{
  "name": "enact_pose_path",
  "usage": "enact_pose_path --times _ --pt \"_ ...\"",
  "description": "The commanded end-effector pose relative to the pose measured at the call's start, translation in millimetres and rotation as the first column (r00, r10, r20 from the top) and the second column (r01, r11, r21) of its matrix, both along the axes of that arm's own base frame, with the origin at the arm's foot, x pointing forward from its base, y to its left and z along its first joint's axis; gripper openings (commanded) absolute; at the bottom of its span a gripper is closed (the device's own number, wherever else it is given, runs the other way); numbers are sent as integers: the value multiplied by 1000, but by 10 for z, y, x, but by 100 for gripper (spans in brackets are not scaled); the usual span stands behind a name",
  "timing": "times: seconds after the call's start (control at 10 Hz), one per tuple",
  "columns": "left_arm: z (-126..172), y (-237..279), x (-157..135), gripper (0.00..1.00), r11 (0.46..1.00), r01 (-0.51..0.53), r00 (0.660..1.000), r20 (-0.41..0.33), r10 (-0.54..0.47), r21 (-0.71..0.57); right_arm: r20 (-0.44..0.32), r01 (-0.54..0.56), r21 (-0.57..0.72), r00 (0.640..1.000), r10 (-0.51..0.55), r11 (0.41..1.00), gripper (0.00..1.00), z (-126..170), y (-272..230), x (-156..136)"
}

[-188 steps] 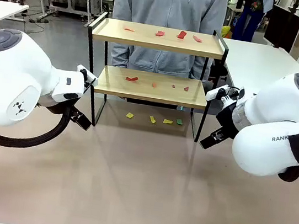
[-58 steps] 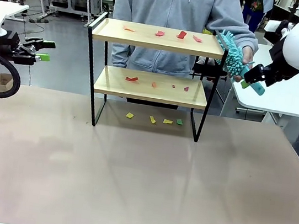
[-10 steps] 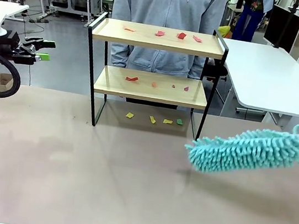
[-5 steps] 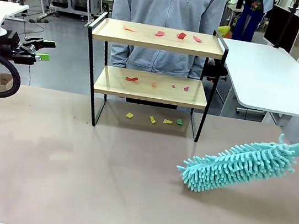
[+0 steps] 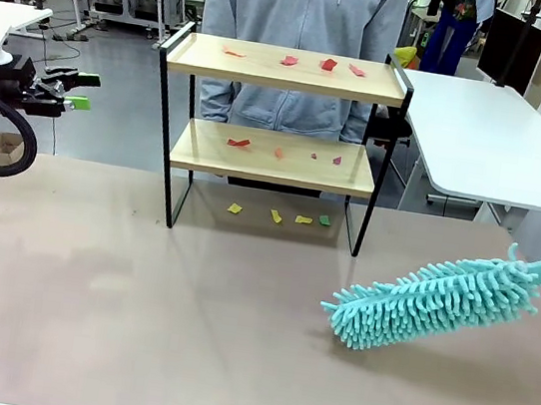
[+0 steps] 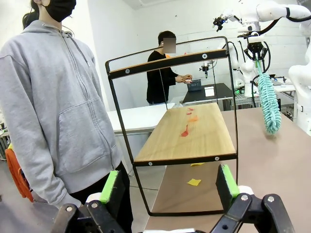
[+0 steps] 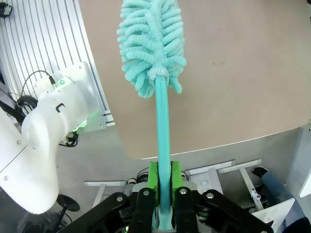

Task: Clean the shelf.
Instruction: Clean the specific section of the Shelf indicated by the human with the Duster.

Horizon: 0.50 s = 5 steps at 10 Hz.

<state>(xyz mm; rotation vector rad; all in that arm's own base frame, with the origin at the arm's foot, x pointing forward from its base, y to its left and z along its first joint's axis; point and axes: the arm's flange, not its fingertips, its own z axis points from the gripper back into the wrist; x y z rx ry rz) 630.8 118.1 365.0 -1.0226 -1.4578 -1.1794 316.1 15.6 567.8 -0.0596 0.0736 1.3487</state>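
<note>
At the far left the left gripper (image 5: pixel 82 92) hangs beyond the table (image 5: pixel 137 295) edge, well apart from the shelf (image 5: pixel 205 55), most likely parked there so the working side has room; its wrist camera looks along the shelf (image 6: pixel 209 141) from one end. The shelf stands upright at the far middle of the table, just in front of a person (image 5: pixel 303 6) in a grey hoodie. Red scraps (image 5: pixel 328 64) lie on its top board, a few more scraps (image 5: pixel 239 143) on the lower board, and yellow and green bits (image 5: pixel 276 216) on the table between its legs, seemingly the mess to be swept off. To the right of the shelf, apart from it, a fluffy teal duster (image 5: pixel 428 300) is held low over the table, tilted, head towards the shelf and handle rising off to the right; whether it brushes the surface I cannot tell. Holding it far back on the handle would let the head reach the boards without the arm meeting the black frame. The left gripper (image 6: pixel 167 184) has its jaws wide apart with nothing between the green pads (image 6: pixel 109 187); the right gripper (image 7: pixel 164 184) is clamped narrow on the duster's handle (image 7: pixel 162 126), one pad on either side
</note>
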Motion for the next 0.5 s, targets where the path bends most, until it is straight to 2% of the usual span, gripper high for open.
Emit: enact_pose_path --times 0.0,0.4 --pt "23 -5 -22 100 1000 7 1000 0 -7 9 1 3 4 1000 -3 1000 13 7 -6 -24" --pt "23 -5 -22 100 1000 7 1000 0 -7 9 1 3 4 1000 -3 1000 13 7 -6 -24"
